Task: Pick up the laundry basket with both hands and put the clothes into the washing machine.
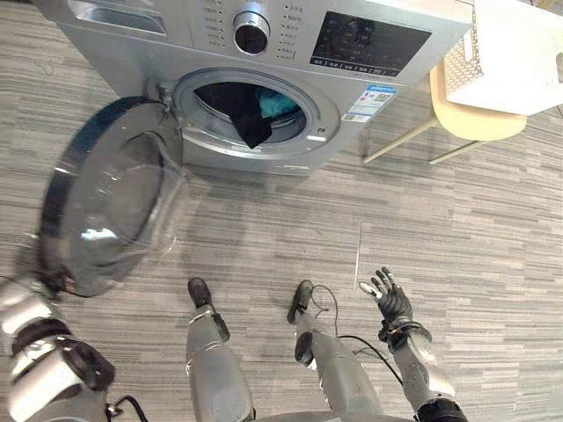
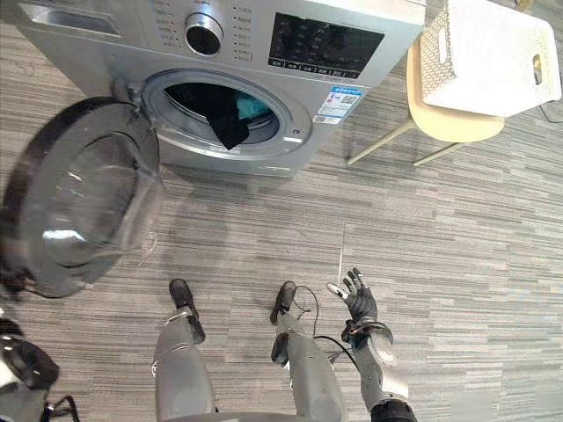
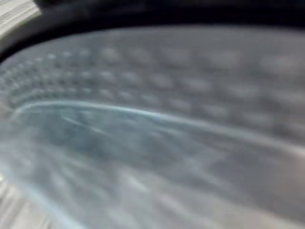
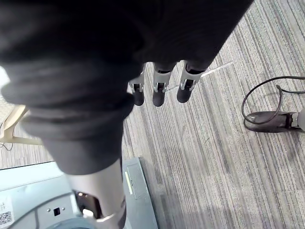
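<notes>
Grey striped floor (image 1: 440,220) before washing machine (image 1: 176,40): right hand (image 1: 393,301) spread, empty; left hand hidden behind its open door (image 1: 106,202), state unreadable; laundry basket (image 2: 484,53) right of machine, cropped.

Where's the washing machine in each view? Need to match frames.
Left eye: washing machine top centre, door open.
Right eye: top, left of centre.
Left wrist: blurred curved glass, probably its door.
Right wrist: its grey front beside the right hand thumb.
Shared landmark: sticker on its front.
</notes>
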Motion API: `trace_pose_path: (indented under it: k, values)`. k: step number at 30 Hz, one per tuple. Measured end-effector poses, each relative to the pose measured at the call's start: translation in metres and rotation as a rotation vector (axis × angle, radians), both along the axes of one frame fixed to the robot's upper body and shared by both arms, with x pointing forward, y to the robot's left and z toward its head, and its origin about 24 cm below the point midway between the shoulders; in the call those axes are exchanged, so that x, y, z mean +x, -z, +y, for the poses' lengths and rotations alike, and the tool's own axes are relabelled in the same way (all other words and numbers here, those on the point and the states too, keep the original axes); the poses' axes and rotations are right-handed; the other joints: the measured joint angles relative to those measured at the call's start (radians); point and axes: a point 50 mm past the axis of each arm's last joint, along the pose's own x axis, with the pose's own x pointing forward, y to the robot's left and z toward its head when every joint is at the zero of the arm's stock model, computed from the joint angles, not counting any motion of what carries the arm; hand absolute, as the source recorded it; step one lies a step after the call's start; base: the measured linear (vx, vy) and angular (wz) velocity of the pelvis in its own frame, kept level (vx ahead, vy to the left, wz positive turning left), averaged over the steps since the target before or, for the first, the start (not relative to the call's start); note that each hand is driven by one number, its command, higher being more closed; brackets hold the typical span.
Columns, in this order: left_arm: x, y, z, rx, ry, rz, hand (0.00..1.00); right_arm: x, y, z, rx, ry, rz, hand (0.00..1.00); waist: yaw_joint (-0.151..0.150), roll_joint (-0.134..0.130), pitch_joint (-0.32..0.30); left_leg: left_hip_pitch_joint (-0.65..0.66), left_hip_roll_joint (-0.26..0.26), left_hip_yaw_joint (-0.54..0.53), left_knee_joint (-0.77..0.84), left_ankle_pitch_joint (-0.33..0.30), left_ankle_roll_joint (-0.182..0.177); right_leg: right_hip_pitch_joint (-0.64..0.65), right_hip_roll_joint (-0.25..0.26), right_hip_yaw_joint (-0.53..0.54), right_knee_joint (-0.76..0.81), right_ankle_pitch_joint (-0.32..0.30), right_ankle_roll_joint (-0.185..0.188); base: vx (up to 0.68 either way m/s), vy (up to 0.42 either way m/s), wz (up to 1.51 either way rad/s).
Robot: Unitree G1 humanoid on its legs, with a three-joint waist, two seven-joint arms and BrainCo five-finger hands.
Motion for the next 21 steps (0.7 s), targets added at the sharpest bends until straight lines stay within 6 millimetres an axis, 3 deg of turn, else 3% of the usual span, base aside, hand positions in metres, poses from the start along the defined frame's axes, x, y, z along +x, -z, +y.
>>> trace_pose_path:
  k: [2,4,7,8,11,15,18,21]
  values:
    - [0.013,0.023,-0.034,-0.036,0.121,0.080,0.00,0.000,0.000,0.001,-0.027,-0.022,0.002,0.00,0.000,0.005,-0.004,0.029,-0.009,0.006,-0.006,-0.002,0.003,0.024,-0.009,0.001,0.002,-0.002,-0.001,0.06,0.050,0.08]
    - [0.030,0.061,-0.106,-0.112,0.346,0.180,0.00,0.000,0.002,0.001,-0.059,-0.037,0.015,0.00,0.001,0.026,-0.023,0.083,-0.037,0.023,-0.026,-0.005,0.010,0.053,-0.034,0.011,0.021,-0.009,0.002,0.04,0.095,0.07]
    - [0.047,0.073,-0.173,-0.126,0.533,0.224,0.00,-0.004,0.012,0.009,-0.079,-0.082,0.066,0.00,-0.011,0.034,-0.046,0.155,-0.082,0.055,-0.081,0.002,0.019,0.066,-0.068,0.041,0.053,-0.021,0.015,-0.02,0.072,-0.06]
    - [0.059,0.065,-0.193,-0.091,0.580,0.203,0.00,-0.008,0.019,0.012,-0.082,-0.099,0.099,0.00,-0.016,0.033,-0.052,0.174,-0.101,0.058,-0.105,0.009,0.022,0.067,-0.076,0.050,0.060,-0.022,0.016,-0.03,0.023,0.00]
    - [0.111,0.004,-0.252,0.151,0.630,-0.018,0.00,-0.013,0.037,0.024,-0.073,-0.146,0.191,0.00,-0.099,0.036,-0.058,0.206,-0.164,0.070,-0.173,0.049,0.051,0.064,-0.120,0.061,0.065,-0.016,0.019,-0.07,0.052,0.06]
    - [0.131,-0.049,-0.304,0.310,0.709,-0.271,0.00,-0.025,0.049,0.025,-0.083,-0.113,0.257,0.00,-0.146,0.034,-0.066,0.244,-0.191,0.130,-0.205,0.054,0.058,0.063,-0.131,0.117,0.023,0.026,0.034,-0.02,0.052,-0.31]
    - [0.123,-0.055,-0.339,0.319,0.827,-0.341,0.00,-0.040,0.060,0.020,-0.090,-0.100,0.318,0.00,-0.156,0.044,-0.073,0.250,-0.192,0.140,-0.216,0.054,0.058,0.064,-0.126,0.128,0.007,0.033,0.033,0.02,-0.006,-0.17]
    - [0.096,-0.029,-0.361,0.295,0.954,-0.329,0.00,-0.053,0.068,0.016,-0.121,-0.111,0.373,0.00,-0.153,0.053,-0.085,0.261,-0.195,0.139,-0.240,0.060,0.050,0.074,-0.122,0.123,-0.003,0.032,0.033,0.05,-0.019,0.01]
